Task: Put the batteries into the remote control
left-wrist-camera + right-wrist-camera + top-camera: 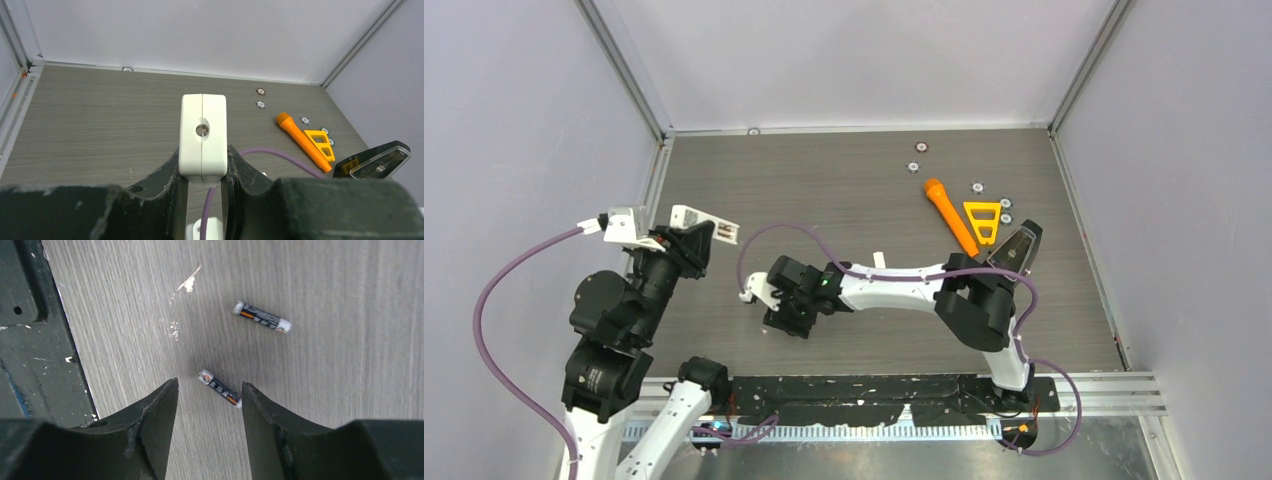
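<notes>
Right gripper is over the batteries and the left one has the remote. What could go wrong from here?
1. The nearer battery lies slanted inside the open right gripper, with one end close to a fingertip. Closing may spin or roll it instead of pinching it.
2. The other battery lies loose close by and could get knocked away.
3. The left gripper clamps the remote by its broad faces. Pressing a battery in might tilt it or make it slip.
</notes>
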### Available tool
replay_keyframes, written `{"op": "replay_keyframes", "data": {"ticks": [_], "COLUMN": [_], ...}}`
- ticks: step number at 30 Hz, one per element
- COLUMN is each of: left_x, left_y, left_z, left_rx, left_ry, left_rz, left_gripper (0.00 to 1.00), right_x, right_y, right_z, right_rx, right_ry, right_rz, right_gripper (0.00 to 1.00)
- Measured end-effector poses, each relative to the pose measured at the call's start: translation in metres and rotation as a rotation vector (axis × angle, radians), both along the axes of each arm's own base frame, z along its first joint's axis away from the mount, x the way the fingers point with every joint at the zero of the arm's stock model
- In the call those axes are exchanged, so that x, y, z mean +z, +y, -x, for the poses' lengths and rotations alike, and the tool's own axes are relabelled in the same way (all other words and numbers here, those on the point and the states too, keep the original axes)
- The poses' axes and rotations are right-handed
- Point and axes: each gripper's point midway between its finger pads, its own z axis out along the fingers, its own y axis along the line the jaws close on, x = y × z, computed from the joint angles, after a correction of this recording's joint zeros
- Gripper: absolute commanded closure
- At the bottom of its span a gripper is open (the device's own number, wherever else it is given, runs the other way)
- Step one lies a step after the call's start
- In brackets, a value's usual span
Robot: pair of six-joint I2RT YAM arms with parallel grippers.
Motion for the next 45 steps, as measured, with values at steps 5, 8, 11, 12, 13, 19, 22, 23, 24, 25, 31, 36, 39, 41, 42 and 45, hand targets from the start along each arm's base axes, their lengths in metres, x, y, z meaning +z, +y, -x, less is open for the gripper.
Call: {"op": "replay_keyframes", "data": {"ticks": [5,8,11,12,13,19,22,23,24,25,31,36,39,41,42,45], "left_x": [0.007,0.007,0.005,0.005,0.005,0.004,0.004,0.004,0.004,0.004,0.003,0.003,0.003,0.003,0.003,0.003], "left_y": [0.000,-0.001,-0.001,-0.001,-0.002,-0.003,-0.003,-0.003,-0.003,-0.003,-0.004,-0.004,-0.005,-0.005,-0.005,-0.005], "left_z": [0.001,0.000,-0.001,-0.002,-0.002,-0.002,-0.003,-0.003,-0.003,-0.004,-0.004,-0.004,-0.003,-0.003,-0.003,-0.003], "left_rx": [-0.005,-0.006,-0.008,-0.008,-0.008,-0.014,-0.016,-0.016,-0.016,-0.016,-0.016,-0.019,-0.023,-0.024,-0.024,-0.027], "left_ry": [-0.015,-0.013,-0.008,-0.005,-0.004,-0.003,-0.001,-0.001,0.001,0.002,0.002,0.003,0.002,0.002,0.002,0.003], "left_rz": [-0.004,-0.011,-0.016,-0.016,-0.017,-0.017,-0.018,-0.018,-0.019,-0.018,-0.019,-0.019,-0.019,-0.018,-0.018,-0.019], "left_gripper": [1.00,1.00,1.00,1.00,1.00,1.00,1.00,1.00,1.00,1.00,1.00,1.00,1.00,1.00,1.00,1.00], "right_x": [-0.022,-0.027,-0.029,-0.029,-0.029,-0.026,-0.026,-0.026,-0.026,-0.026,-0.025,-0.027,-0.028,-0.029,-0.029,-0.030], "right_y": [-0.005,-0.007,-0.010,-0.011,-0.012,-0.014,-0.015,-0.015,-0.016,-0.016,-0.024,-0.046,-0.056,-0.058,-0.058,-0.060], "right_z": [0.010,0.011,0.008,0.005,0.002,-0.016,-0.021,-0.021,-0.022,-0.022,-0.019,-0.010,-0.004,-0.003,-0.002,0.000], "right_rx": [0.059,0.073,0.073,0.062,0.055,0.003,-0.018,-0.024,-0.035,-0.047,-0.140,-0.242,-0.278,-0.295,-0.303,-0.325], "right_ry": [-0.036,-0.052,-0.066,-0.084,-0.097,-0.185,-0.203,-0.204,-0.204,-0.202,-0.164,-0.112,-0.086,-0.074,-0.069,-0.056], "right_rz": [0.078,0.100,0.118,0.125,0.129,0.142,0.148,0.149,0.149,0.149,0.148,0.164,0.177,0.176,0.174,0.171], "right_gripper": [0.52,0.57,0.70,0.73,0.74,0.80,0.66,0.62,0.56,0.51,0.41,0.42,0.47,0.50,0.50,0.51]}}
